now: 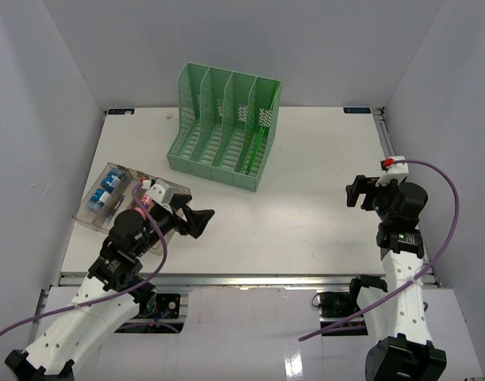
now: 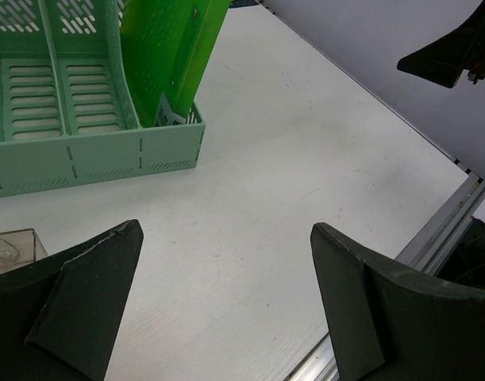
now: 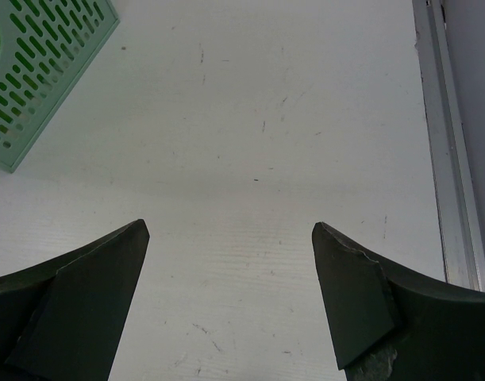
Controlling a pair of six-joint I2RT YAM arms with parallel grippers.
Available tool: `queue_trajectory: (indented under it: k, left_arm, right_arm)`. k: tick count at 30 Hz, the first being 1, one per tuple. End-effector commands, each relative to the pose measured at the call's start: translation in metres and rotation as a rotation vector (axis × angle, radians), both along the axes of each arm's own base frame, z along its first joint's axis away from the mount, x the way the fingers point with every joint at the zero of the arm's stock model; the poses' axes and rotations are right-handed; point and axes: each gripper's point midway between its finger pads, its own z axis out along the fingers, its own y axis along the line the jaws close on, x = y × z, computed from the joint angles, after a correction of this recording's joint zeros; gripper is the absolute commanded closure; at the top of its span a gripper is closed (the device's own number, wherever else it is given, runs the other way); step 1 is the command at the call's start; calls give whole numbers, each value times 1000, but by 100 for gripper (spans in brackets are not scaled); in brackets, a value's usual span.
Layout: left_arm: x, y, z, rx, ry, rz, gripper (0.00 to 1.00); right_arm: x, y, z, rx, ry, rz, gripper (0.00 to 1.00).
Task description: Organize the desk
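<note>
The white surface (image 1: pixel 306 214) fills the space between the walls, with a mint rack (image 1: pixel 214 127) at its back holding a green folder (image 1: pixel 258 131), a clear tray (image 1: pixel 87 208) at left, and the left tool (image 1: pixel 201 223) and right tool (image 1: pixel 354 193) both wide open, holding nothing.

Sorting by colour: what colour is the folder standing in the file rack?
Bright green folder, clearest in the left wrist view.

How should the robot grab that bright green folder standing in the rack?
Probably by its top edge, coming down from above. The bright green folder stands on edge, leaning a little, in the end slot of the mint-green rack. The rack's walls sit close beside it, so its flat faces look hard to reach. The thin upper edge is the free part to pinch.
</note>
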Motion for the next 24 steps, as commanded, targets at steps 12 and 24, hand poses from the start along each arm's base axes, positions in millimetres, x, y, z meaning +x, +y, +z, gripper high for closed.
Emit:
queue_trajectory:
  k: [12,24]
  left_arm:
    - [-3,3,17,-27,-40,7,2]
    - [-4,5,18,-33,-49,10,2]
  right_arm:
    - [3,2,12,-6,-51,22,10]
    - [3,6,11,-10,-55,48,10]
